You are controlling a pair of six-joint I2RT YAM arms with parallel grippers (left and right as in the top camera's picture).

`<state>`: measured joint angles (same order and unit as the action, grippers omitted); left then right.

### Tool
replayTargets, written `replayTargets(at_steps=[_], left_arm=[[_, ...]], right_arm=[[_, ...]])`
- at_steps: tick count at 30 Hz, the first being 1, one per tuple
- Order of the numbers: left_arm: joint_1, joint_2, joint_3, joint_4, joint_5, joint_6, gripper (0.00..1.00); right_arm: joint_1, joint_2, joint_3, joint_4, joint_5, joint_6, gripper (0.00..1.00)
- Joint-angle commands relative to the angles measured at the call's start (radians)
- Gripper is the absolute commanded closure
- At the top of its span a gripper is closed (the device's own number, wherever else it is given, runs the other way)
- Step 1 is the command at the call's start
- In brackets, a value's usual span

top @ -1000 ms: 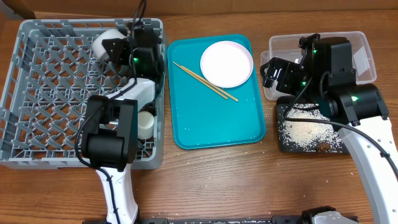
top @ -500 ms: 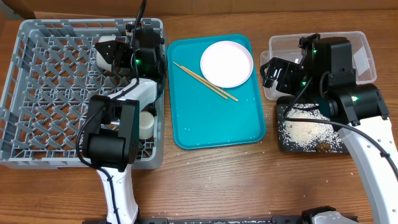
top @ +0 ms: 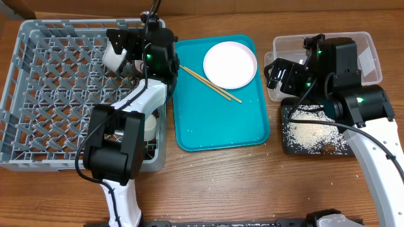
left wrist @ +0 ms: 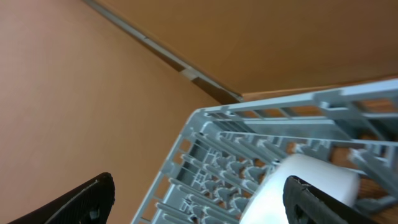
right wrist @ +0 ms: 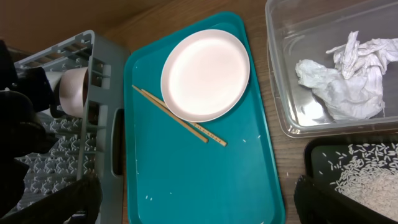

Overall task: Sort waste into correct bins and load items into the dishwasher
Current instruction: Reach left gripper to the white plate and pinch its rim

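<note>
Left gripper (left wrist: 199, 202), jaws spread wide and gripping nothing, hangs over the rack (top: 57, 101) with a bowl (left wrist: 308, 186) loose beneath it. I judge the chopsticks (top: 208, 83) next: just to its right on the teal tray (top: 214, 126), slanting away toward my open, empty right gripper (right wrist: 199, 199).

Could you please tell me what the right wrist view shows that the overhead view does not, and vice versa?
Only the right wrist view shows the crumpled white tissue in the clear tub; overhead, the right arm blocks it. Only the overhead view shows the small white cup in the grey rack and the brown food lump on the black tray. Both show the plate and chopsticks on the teal tray, a white bowl in the rack, and loose rice.
</note>
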<state>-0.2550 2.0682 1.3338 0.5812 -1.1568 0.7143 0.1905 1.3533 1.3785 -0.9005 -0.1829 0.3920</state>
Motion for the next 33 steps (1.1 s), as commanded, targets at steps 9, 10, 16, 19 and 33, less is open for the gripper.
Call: replayTargets(at_steps=[9, 10, 16, 19, 33], left_arm=[[-0.103, -0.067, 0.119, -0.41, 0.34, -0.333, 0.03], [-0.111, -0.074, 0.15, -0.502, 0.439, -0.383, 0.04], [-0.084, -0.061, 0.306, -0.816, 1.148, -0.786, 0.2], [-0.079, -0.033, 0.305, -0.821, 1.146, -0.93, 0.25], [-0.132, 0.194, 0.305, -0.732, 1.133, -1.122, 0.28]], right_arm=[[-0.001, 0.001, 0.008, 0.005, 0.006, 0.0, 0.0], [-0.001, 0.001, 0.008, 0.005, 0.006, 0.0, 0.0], [-0.001, 0.001, 0.008, -0.004, 0.006, 0.0, 0.0], [-0.001, 0.001, 0.008, -0.013, 0.006, 0.0, 0.0], [-0.001, 0.001, 0.008, -0.043, -0.027, 0.0, 0.0]])
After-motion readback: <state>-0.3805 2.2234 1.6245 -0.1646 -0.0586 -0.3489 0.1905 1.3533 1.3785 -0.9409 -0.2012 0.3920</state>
